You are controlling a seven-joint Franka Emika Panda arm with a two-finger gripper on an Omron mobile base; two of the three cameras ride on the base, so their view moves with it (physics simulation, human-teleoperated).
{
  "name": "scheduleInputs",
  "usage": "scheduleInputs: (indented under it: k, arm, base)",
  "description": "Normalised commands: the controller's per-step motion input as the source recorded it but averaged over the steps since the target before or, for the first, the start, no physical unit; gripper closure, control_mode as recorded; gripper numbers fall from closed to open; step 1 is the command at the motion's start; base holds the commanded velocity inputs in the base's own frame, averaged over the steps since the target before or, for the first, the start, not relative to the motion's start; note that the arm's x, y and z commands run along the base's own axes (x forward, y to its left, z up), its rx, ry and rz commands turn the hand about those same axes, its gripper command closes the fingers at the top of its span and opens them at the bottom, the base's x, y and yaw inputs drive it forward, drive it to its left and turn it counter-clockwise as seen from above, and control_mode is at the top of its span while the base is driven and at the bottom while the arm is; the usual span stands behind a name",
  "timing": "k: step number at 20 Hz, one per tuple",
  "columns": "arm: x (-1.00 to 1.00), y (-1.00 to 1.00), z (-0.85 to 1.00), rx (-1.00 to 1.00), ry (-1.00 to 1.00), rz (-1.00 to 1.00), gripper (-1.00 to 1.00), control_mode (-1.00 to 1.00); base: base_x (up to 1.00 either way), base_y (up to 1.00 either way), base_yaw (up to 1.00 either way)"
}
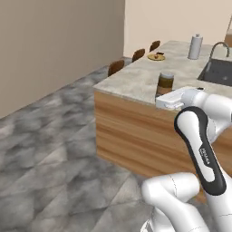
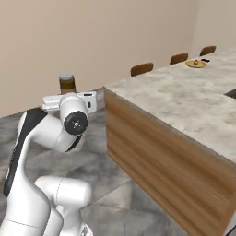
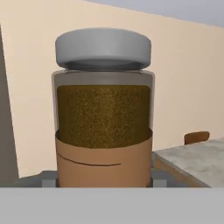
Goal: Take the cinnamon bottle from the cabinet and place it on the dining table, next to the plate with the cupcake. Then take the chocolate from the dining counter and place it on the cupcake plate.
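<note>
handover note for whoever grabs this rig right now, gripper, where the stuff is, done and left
Gripper: shut on the cinnamon bottle, held upright, off the counter's near corner.
Cupcake plate: far end of the dining counter, by the chairs; a small dark thing lies beside it, too small to identify.
Done: bottle out of the cabinet, in hand.
Left: carry the bottle over, set it next to the plate; then find the chocolate and put it on the plate.

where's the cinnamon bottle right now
The cinnamon bottle is upright in the gripper, carried in the air just short of the island counter's near corner, far from the cupcake plate.
</note>
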Motion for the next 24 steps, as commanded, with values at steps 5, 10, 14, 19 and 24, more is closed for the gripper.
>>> scheduleInputs:
  k: [5, 10, 14, 19, 24]
  arm:
    - [0.0, 0.0, 0.0, 0.0, 0.0, 0.0, 1.0, 1.0]
    - [0.0, 0.0, 0.0, 0.0, 0.0, 0.0, 1.0, 1.0]
    - [0.0, 0.0, 0.0, 0.0, 0.0, 0.0, 1.0, 1.0]
    - [0.0, 0.0, 0.0, 0.0, 0.0, 0.0, 1.0, 1.0]
    - [0.0, 0.0, 0.0, 0.0, 0.0, 0.0, 1.0, 1.0]
  base:
    - [0.37, 0.12, -0.65]
    - [0.93, 0.14, 0.01]
    - [0.94, 0.2, 0.06]
    - [0.82, 0.52, -0.09]
    - [0.63, 0.71, -0.1]
